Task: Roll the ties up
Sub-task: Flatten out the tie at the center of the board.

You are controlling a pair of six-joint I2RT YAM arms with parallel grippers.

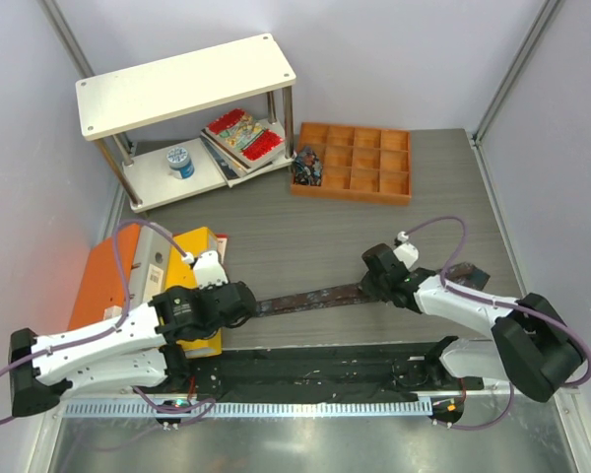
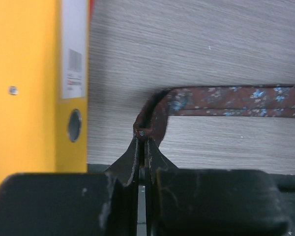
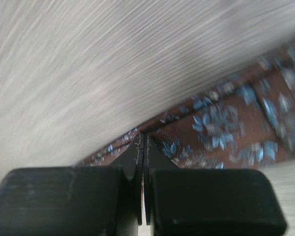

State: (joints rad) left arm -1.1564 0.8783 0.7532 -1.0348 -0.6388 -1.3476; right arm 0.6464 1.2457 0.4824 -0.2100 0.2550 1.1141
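One tie (image 1: 315, 297), dark brown with small blue flowers, lies stretched left to right across the grey table. My left gripper (image 1: 248, 304) is shut on its narrow left end. In the left wrist view the fabric (image 2: 226, 101) bends up into the closed left gripper (image 2: 142, 140). My right gripper (image 1: 376, 286) sits over the tie's middle part. In the blurred right wrist view the right gripper (image 3: 143, 140) is shut, pinching the tie (image 3: 226, 128) at its edge. The wide end (image 1: 468, 271) pokes out beyond the right arm.
An orange compartment tray (image 1: 360, 158) stands at the back, with a dark patterned bundle (image 1: 306, 166) in its left cell. A white shelf (image 1: 182, 84) holds red books (image 1: 244, 136) and a blue-white roll (image 1: 180, 161). Orange and yellow binders (image 1: 192, 251) lie by the left arm. A black mat (image 1: 305, 372) runs along the near edge.
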